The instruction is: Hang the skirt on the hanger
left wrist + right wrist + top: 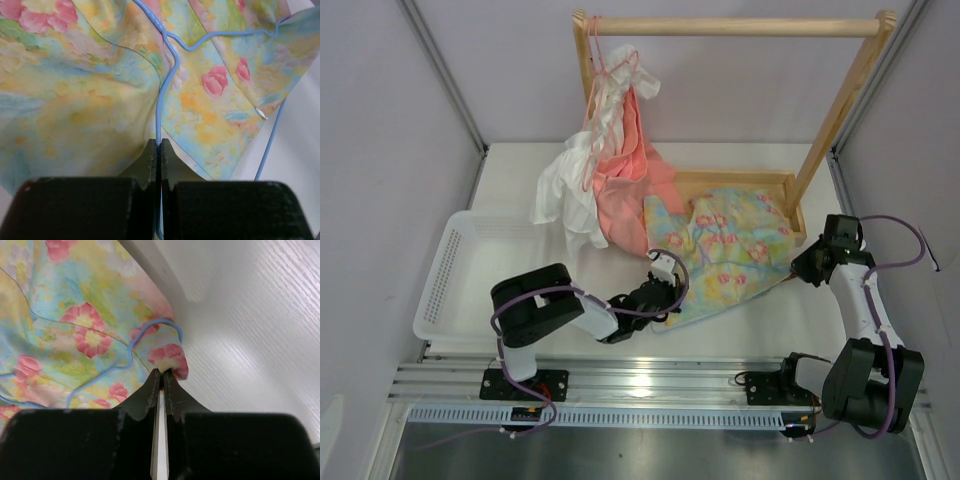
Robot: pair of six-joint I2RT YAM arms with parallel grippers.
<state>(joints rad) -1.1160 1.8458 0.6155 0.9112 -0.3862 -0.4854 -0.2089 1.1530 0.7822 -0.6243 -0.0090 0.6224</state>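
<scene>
Centrally, the left tool [159,150] has its two fingers [148,161] pressed together on the thin light-blue wire of the hanger [168,60], which runs straight up from between the jaws. Above the grip, the wire bends and branches across the flower-printed skirt [80,95]. One strand reappears below the cloth's lower right edge, over bare desk [305,150].

The right tool [163,372] is likewise closed, with only a sliver of gap between its fingers [146,390]. It pinches a pink-flowered corner of the skirt [90,315] at its tips. A curved loop of the hanger [131,352] lies on the cloth just beside that corner, and white wood-grain desk [250,340] fills the right of this view.

From above, the left tool [665,285] meets the near left edge of the skirt [730,250] and the right tool [800,268] meets its right end. The garment lies spread on the desk [760,335] between them, its far part draped over the front of the wooden rack base [740,178].

Behind it, a pink hanger [615,68] hooked on the rack's rail [735,27] carries a salmon-pink garment [630,190] and a white garment [565,190]. Their hems hang down touching the skirt's far left corner. A white plastic basket [445,300] sits on the desk to the left, beside the left arm.
</scene>
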